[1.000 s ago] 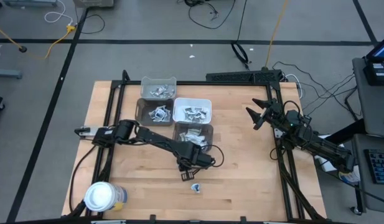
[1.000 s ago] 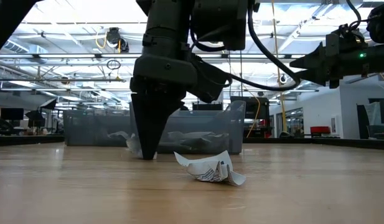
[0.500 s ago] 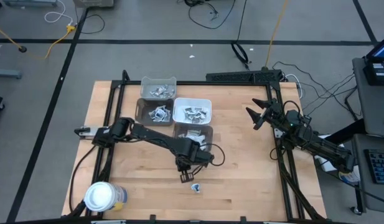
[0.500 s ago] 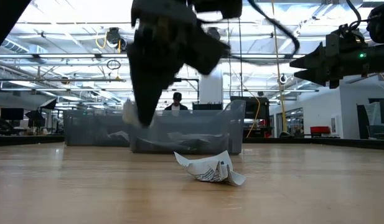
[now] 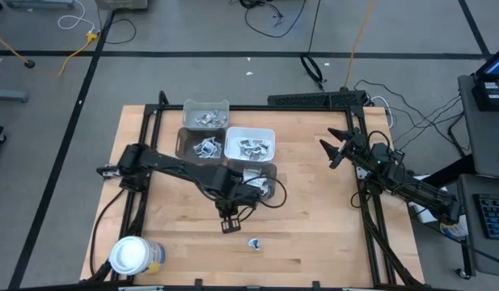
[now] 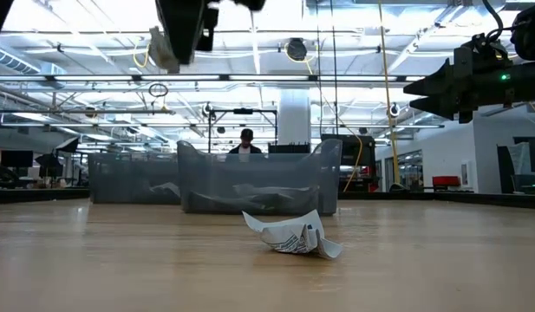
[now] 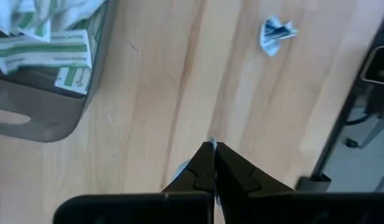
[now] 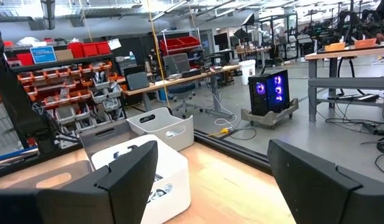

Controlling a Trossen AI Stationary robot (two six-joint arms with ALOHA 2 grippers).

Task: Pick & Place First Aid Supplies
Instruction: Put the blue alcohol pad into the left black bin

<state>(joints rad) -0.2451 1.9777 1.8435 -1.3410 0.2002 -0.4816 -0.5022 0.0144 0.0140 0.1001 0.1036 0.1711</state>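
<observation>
Nearest to me, my left gripper (image 7: pixel 211 148) has its fingers pressed together on a thin pale packet (image 6: pixel 162 49), pinched by one edge and lifted well clear of the table (image 5: pixel 314 234). In the low view it hangs limp beside the fingers, so I judge it to be light, soft paper that will flutter and could slip if I swing fast.

Just beyond, on the bare wood, lies a crumpled white packet with dark print (image 6: pixel 293 236), apart from everything else. It looks just as flimsy: no weight, no stiffness, and a raised fold on top. I would take it by that upstanding fold, since a flat edge would give my fingertips nothing to get under.

Farther on stands the dark grey bin (image 5: pixel 251 174), with green-striped strips (image 7: pixel 45 51) piled inside, then the other grey bins (image 5: pixel 205 114) and the white bin (image 5: pixel 249 143) behind it, all holding more packets.

Well off at the table's far side, my right gripper (image 5: pixel 336 147) waits in the air with its fingers spread wide and nothing between them.
</observation>
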